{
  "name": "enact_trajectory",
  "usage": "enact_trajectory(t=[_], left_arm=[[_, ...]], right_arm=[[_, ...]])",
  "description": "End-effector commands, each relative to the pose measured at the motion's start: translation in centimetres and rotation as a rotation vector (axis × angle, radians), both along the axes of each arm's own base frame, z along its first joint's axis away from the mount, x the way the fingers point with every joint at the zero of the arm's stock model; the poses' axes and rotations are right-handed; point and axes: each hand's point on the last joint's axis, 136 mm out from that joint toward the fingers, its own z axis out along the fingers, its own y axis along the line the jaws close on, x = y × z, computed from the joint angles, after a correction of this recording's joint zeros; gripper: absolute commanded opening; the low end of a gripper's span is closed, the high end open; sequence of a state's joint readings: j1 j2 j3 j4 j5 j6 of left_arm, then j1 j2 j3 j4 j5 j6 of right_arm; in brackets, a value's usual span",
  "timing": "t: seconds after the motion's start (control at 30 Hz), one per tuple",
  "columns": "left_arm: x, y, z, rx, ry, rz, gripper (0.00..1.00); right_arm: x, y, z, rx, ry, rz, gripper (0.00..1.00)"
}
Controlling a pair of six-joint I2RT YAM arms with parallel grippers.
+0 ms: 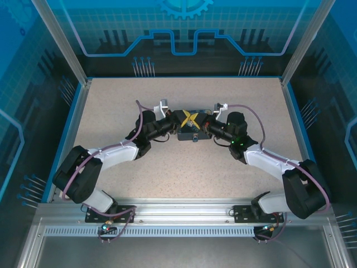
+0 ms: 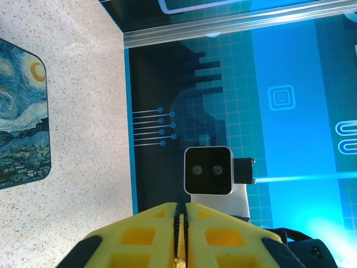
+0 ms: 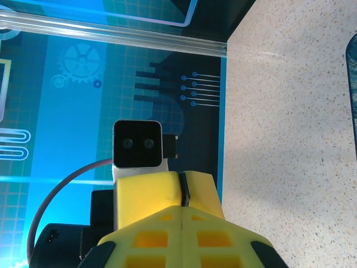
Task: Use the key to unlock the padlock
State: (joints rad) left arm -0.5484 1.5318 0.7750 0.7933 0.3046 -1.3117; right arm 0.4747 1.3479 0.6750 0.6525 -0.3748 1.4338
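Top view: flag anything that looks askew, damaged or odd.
The yellow fingers of the left gripper and right gripper cross in an X over the box, both shut. That overlap looks odd; nothing appears tipped, spilled or broken.

Bright, even light from above; faint soft shadows on the table [image 1: 111,167]; blue walls [image 1: 33,84] glow; all views sharp.

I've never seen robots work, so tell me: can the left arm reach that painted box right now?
Probably yes: the left gripper is held well above the box with nothing between them, though the right gripper crowds the same spot.
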Motion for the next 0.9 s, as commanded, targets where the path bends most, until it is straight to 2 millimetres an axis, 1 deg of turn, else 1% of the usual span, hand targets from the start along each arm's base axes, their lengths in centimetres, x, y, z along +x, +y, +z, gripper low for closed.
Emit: enact_trajectory(t=[0.0,0.03,0.1,0.13,0.23,0.27,0.33,0.53,0.57,0.77,0.87], left_arm=[[-0.4,-0.4,0.3,-0.028,-0.014,0.0,0.05],[-0.3,-0.4,0.2,-0.027,-0.012,0.005,0.0],[-0.3,-0.3,0.0,-0.024,-0.003,0.017,0.0],[-0.2,-0.2,0.0,-0.025,-0.003,0.023,0.0],[-0.1,0.0,0.0,-0.028,0.0,0.044,0.0],[0.0,0.1,0.0,-0.027,0.0,0.054,0.0],[0.1,0.3,0.1,-0.028,-0.002,0.066,0.0],[0.3,0.4,0.3,-0.038,0.002,0.089,0.0],[0.3,0.4,0.2,-0.038,0.006,0.093,0.0],[0.4,0.5,-0.1,-0.053,0.02,0.118,0.0],[0.4,0.3,-0.1,-0.06,0.024,0.12,0.0]], right_arm=[[0.8,-0.3,0.5,0.009,-0.012,-0.022,0.0],[0.8,-0.3,0.5,0.009,-0.013,-0.022,0.0],[0.7,-0.3,0.7,0.007,-0.023,-0.02,0.0],[0.6,-0.4,0.8,0.005,-0.025,-0.022,0.08],[0.4,-1.2,0.8,-0.006,-0.031,-0.044,0.38],[0.2,-1.5,0.8,-0.01,-0.031,-0.053,0.45],[0.0,-1.9,0.8,-0.018,-0.039,-0.066,0.51],[-0.4,-2.1,0.6,-0.042,-0.06,-0.064,0.5],[-0.4,-2.1,0.3,-0.045,-0.055,-0.068,0.49],[-0.2,-1.4,0.1,-0.039,-0.06,-0.063,0.42],[0.1,-1.1,0.1,-0.038,-0.064,-0.061,0.39]])
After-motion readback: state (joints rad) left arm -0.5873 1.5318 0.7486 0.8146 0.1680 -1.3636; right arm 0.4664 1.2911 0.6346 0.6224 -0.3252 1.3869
